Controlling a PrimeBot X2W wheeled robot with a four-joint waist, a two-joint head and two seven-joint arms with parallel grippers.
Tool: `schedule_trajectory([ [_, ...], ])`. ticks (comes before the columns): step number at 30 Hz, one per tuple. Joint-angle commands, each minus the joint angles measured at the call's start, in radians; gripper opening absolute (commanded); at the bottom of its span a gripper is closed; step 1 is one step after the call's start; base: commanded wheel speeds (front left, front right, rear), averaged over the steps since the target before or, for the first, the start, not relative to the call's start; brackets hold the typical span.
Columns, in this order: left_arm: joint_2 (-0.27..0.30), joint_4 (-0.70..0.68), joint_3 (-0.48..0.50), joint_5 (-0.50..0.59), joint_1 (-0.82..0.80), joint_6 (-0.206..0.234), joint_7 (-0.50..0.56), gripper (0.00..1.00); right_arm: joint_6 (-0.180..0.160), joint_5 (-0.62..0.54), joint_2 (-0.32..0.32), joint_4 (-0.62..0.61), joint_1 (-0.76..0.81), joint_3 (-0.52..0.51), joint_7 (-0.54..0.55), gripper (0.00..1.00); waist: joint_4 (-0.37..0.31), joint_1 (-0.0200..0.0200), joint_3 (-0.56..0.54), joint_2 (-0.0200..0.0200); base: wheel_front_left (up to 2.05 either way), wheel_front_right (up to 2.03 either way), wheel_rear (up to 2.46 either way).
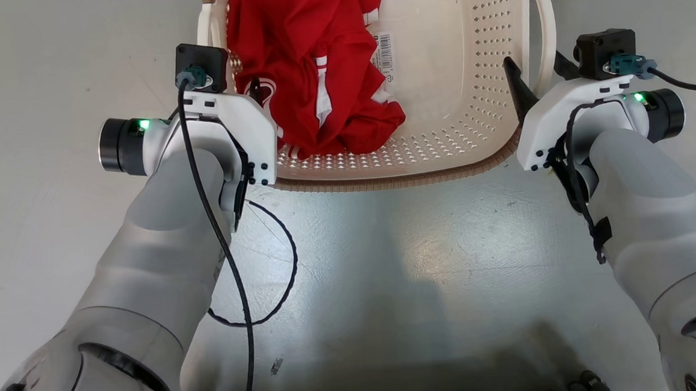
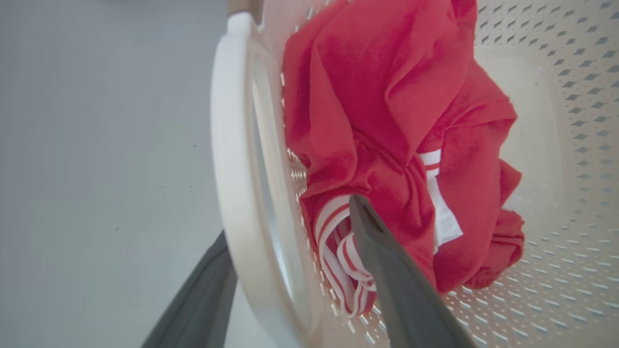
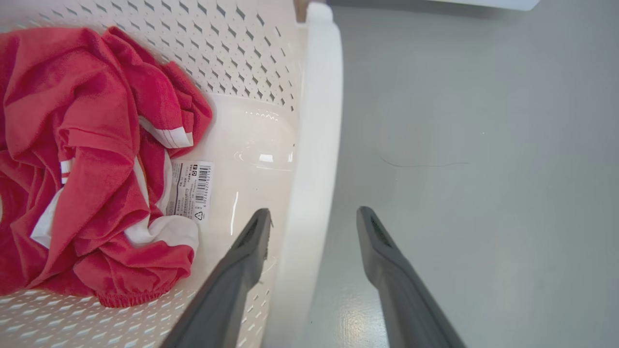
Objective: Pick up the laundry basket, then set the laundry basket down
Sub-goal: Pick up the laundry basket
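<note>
Basket [image 1: 395, 180], red garment [image 1: 309, 59] inside, lies between both arms over the grey floor [image 1: 418, 264]; contact with the floor not discernible. Left end effector [image 2: 290, 217]: fingers apart, straddling the left handle [image 2: 232, 145], inner finger against the garment. Right end effector [image 3: 314, 211]: fingers apart, straddling the right handle [image 3: 314, 121], outer finger clear of it.

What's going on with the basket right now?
Both arms are at the basket, which looks to sit on the floor with a red garment inside. The left gripper straddles the left handle, one finger inside by the garment. The right gripper straddles the right handle. Both look open, so no grip yet.
</note>
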Motion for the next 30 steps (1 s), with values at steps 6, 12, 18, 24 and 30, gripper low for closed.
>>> schedule_trajectory([
  [6,0.022,0.001,-0.022,0.001,-0.023,0.003,-0.008,0.0,0.006,0.054,0.02,-0.007,0.018,0.068,-0.009,0.0,0.0,0.0,0.008,0.0,0.0,0.0,0.0],
  [12,0.022,-0.009,-0.039,-0.012,-0.021,0.013,-0.01,0.0,0.006,0.109,0.02,-0.026,0.034,0.141,0.013,0.0,-0.001,0.0,0.0,0.0,0.0,0.0,0.0],
  [18,0.022,-0.014,-0.052,-0.026,-0.011,0.016,-0.012,0.0,0.006,0.16,0.02,-0.048,0.052,0.2,0.043,0.0,-0.005,0.0,-0.021,0.0,0.0,0.0,0.0],
  [24,0.022,-0.004,-0.063,-0.041,0.008,0.014,-0.014,0.0,0.006,0.215,0.02,-0.073,0.078,0.265,0.078,0.0,-0.015,0.0,-0.062,0.0,0.0,0.0,0.0],
  [30,0.022,-0.008,-0.078,-0.063,0.053,0.015,-0.013,0.0,0.006,0.265,0.02,-0.076,0.115,0.312,0.112,0.0,-0.021,0.0,-0.127,0.0,0.0,0.0,0.0],
])
